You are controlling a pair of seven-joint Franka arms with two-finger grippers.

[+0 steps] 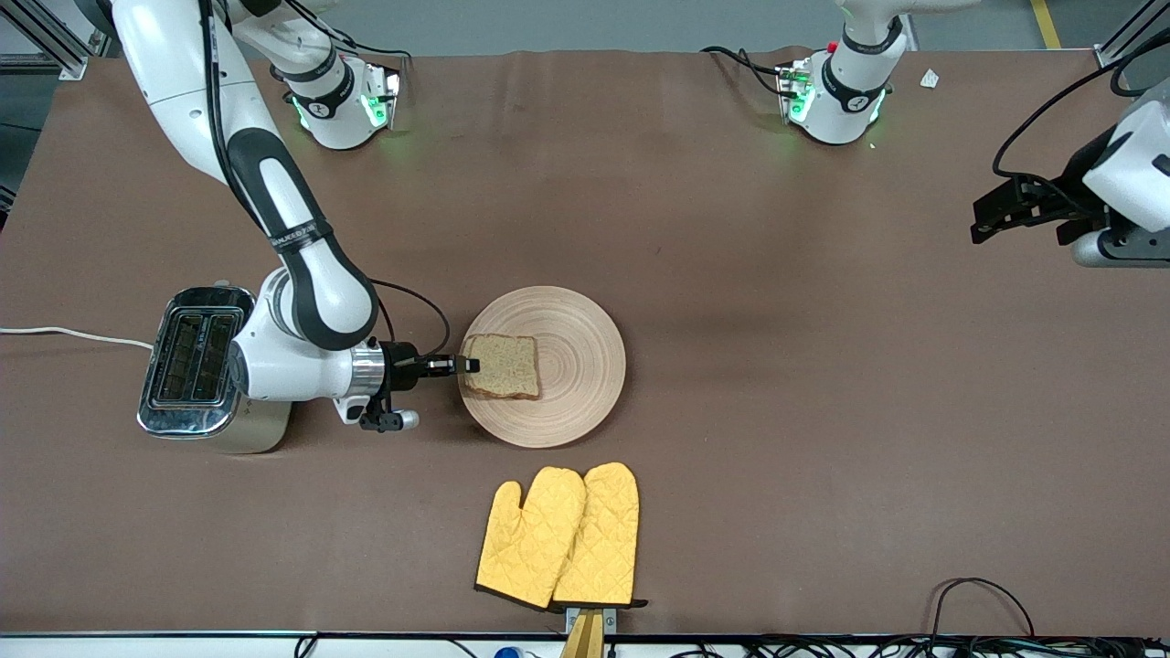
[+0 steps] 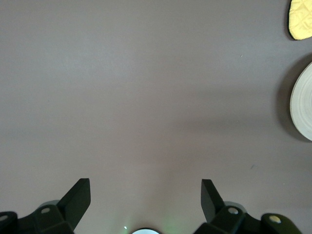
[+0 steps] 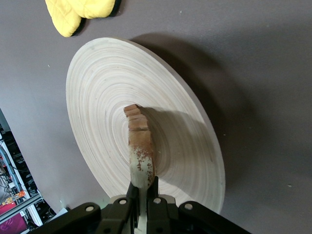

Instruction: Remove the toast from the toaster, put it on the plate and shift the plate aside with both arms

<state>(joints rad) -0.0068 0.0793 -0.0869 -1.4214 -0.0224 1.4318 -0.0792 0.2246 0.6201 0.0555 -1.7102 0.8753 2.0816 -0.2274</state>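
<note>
The toast, a tan speckled slice with a darker crust, is held tilted and low over the round beige wooden plate, on its side toward the right arm's end of the table. My right gripper is shut on the toast's edge. In the right wrist view the toast shows edge-on between the shut fingers of the right gripper, over the plate. My left gripper is open and empty, up over bare table at the left arm's end. It shows open in the left wrist view.
A chrome toaster stands beside the plate toward the right arm's end. Two yellow oven mitts lie nearer to the front camera than the plate. The left wrist view catches the plate's rim and a mitt.
</note>
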